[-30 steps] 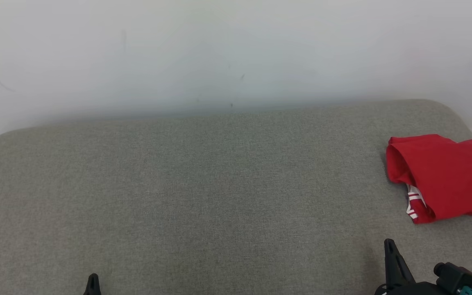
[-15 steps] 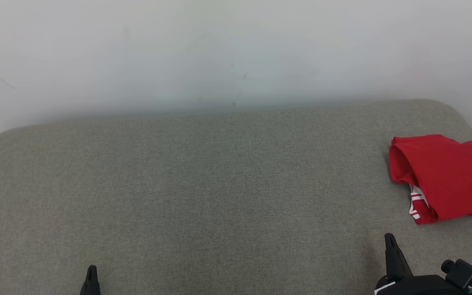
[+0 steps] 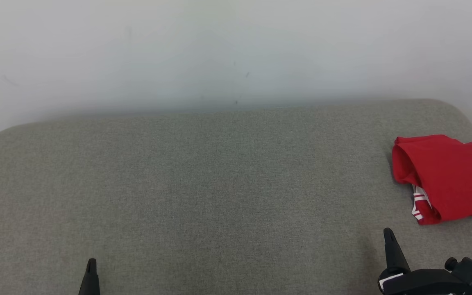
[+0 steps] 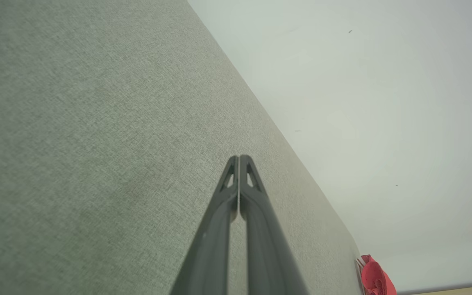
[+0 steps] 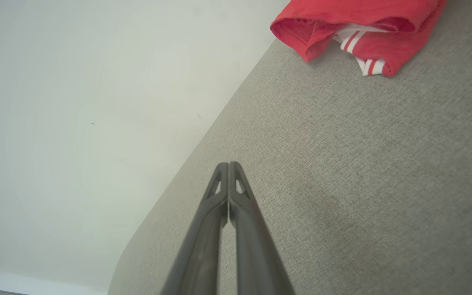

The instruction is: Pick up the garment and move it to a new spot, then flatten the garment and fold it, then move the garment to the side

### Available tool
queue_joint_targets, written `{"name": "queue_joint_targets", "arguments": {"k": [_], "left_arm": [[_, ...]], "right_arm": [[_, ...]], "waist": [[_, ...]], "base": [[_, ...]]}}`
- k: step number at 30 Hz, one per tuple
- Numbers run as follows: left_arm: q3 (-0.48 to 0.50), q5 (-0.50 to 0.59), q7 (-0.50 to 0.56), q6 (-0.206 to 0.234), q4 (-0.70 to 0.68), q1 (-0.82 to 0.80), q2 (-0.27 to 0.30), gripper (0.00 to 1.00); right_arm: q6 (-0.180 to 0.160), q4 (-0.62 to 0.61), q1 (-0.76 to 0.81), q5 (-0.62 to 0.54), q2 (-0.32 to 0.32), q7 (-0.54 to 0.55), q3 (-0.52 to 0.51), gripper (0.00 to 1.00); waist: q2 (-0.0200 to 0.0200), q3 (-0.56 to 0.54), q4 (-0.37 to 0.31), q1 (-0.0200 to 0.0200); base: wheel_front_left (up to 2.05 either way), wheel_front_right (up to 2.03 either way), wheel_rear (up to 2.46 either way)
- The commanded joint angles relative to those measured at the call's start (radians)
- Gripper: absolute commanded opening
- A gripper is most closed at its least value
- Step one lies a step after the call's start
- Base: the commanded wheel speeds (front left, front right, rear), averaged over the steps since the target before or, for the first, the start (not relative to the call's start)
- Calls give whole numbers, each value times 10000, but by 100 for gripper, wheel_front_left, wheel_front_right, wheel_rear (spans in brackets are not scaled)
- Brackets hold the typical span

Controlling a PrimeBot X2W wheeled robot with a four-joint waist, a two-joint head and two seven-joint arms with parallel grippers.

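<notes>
**A:** Head view first. What is different from a second ago?

**B:** Little. The left pincer (image 3: 91, 264) at 7 o'clock and the right pincer (image 3: 389, 235) at 5 o'clock have both crept slightly higher in frame. The whole scene slid a touch, so the camera moved. The folded red cloth garment with white-striped trim (image 3: 449, 180) lies as it did.

**A:** Meaning?

**B:** I'd judge it already folded and set aside, at 3 o'clock on the grey woven-fabric surface (image 3: 219, 184).

**A:** Left wrist view?

**B:** Fingers pressed together, gripping nothing. The garment (image 4: 373, 278) is a small red lump at 5 o'clock, well apart.

**A:** Right wrist view?

**B:** Pinched closed too, and empty. The garment (image 5: 355, 24) sits at 1 o'clock, a doubled-over bundle with a rolled edge and the striped trim peeking out.
</notes>
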Motion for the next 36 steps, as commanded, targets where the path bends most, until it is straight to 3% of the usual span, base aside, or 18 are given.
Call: {"name": "queue_joint_targets", "arguments": {"k": [1, 36], "left_arm": [[61, -368, 91, -76, -121, -268, 37, 0], [225, -3612, 968, -170, -103, -822, 47, 0]], "right_arm": [[-10, -144, -193, 416, -13, 91, 22, 0], [-16, -312, -485, 4231, -14, 929, 76, 0]], "waist": [[-1, 6, 11, -1], [-1, 110, 191, -1]], "base": [[0, 0, 0], [0, 0, 0]]}}
